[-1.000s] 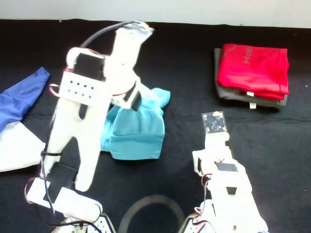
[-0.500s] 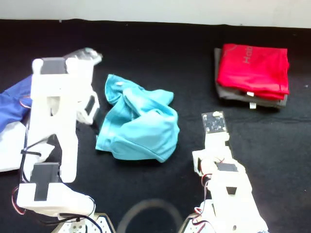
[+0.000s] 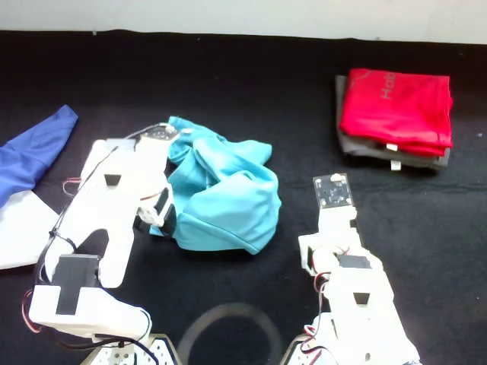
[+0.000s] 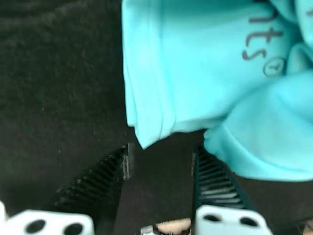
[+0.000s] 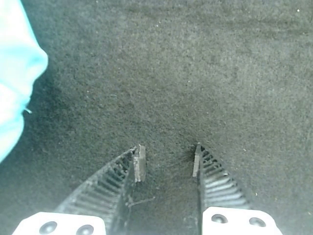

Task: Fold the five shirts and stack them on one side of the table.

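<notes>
Crumpled teal shirt (image 3: 224,201) mid-desk (image 3: 259,99): soft, light, floppy, likely best pinched at hem corner. Left pincer (image 4: 159,164) wide there; right pincer (image 5: 166,161) wide, empty.

Even diffuse light from above, black bench (image 3: 289,114) dark and matte. Soft shadow under teal shirt (image 3: 228,205) edge; white left arm (image 3: 114,213) washes out bright.
</notes>
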Robot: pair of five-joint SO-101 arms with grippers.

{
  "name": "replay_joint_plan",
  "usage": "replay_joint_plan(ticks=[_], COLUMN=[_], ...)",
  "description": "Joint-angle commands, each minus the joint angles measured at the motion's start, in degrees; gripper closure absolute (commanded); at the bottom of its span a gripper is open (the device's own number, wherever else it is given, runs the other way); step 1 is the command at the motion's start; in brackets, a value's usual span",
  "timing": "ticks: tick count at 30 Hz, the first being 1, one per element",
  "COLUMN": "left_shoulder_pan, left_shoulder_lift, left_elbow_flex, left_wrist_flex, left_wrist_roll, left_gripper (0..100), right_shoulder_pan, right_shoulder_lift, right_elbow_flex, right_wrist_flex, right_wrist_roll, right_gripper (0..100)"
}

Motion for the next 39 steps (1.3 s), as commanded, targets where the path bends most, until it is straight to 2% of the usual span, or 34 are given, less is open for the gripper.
replay_joint_plan(ticks=[1,4,7,11,14,18,22,26,31,35,39], left_shoulder_pan=[0.5,0.6,0.7,0.7,0.6,0.2,-2.3,-5.8,-6.1,-5.9,-5.9], left_shoulder_lift=[-2.4,-2.4,-2.4,-3.0,-3.1,-3.1,-2.9,-2.4,-2.9,-3.1,-3.1], left_elbow_flex=[2.9,5.4,5.8,5.7,3.4,-5.4,-14.5,-18.0,-18.9,-20.2,-26.2], left_wrist_flex=[-7.1,-9.8,-10.0,-9.8,-8.3,1.5,8.5,8.9,9.3,9.6,15.1], left_wrist_roll=[-0.4,-0.4,-0.4,-0.3,-0.3,-0.3,-0.3,-0.3,-0.3,-0.3,-0.3], left_gripper=[81,83,99,99,99,99,99,99,99,99,99], right_shoulder_pan=[0.1,0.1,0.1,-2.1,-8.2,-18.5,-28.2,-34.7,-35.1,-35.3,-35.3], right_shoulder_lift=[-0.5,-0.5,-0.6,-0.7,-0.7,-0.7,-0.6,0.1,0.2,0.2,0.3], right_elbow_flex=[0.1,0.1,0.0,-1.3,-5.9,-14.0,-19.5,-20.5,-18.8,-17.2,-13.5], right_wrist_flex=[-0.9,-1.0,-0.9,3.1,11.9,22.5,26.8,23.6,15.6,12.6,9.0], right_wrist_roll=[-0.4,-0.4,-0.2,-0.1,-0.1,-0.1,0.0,0.0,-0.4,-0.4,-0.4], right_gripper=[81.5,81.5,81.5,81.5,81.5,81.5,81.1,80.8,72.0,72.1,72.1])
